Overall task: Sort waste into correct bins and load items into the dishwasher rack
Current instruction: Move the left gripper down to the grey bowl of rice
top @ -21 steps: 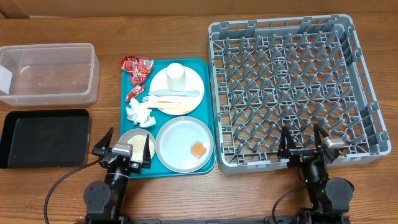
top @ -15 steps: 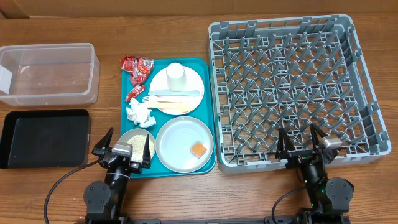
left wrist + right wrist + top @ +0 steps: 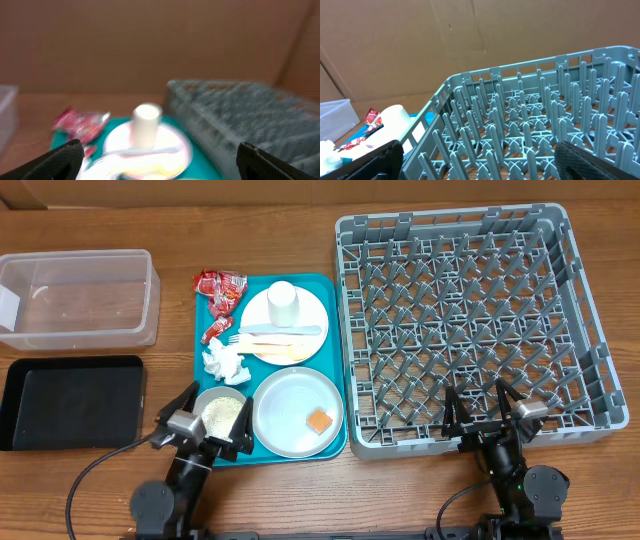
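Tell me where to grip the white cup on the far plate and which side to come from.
Probably close the left pincer across the round side wall of the white cup, high up, descending from above. It stands upright on the pale plate, taller than wide, and the cutlery lies on its near side, so a low frontal approach would likely hit that.

The overhead camera is looking straight down from high up, taking in the whole table (image 3: 60,480). The left wrist camera is sitting low near 7 o'clock, facing about 1 o'clock, and its picture is blurring. The right wrist camera is sitting low near 5 o'clock, close against the dishwasher rack (image 3: 530,130), facing about 11 o'clock. All three views are sharing the white cup (image 3: 146,125), the red wrappers (image 3: 80,125) and the rack's left wall.
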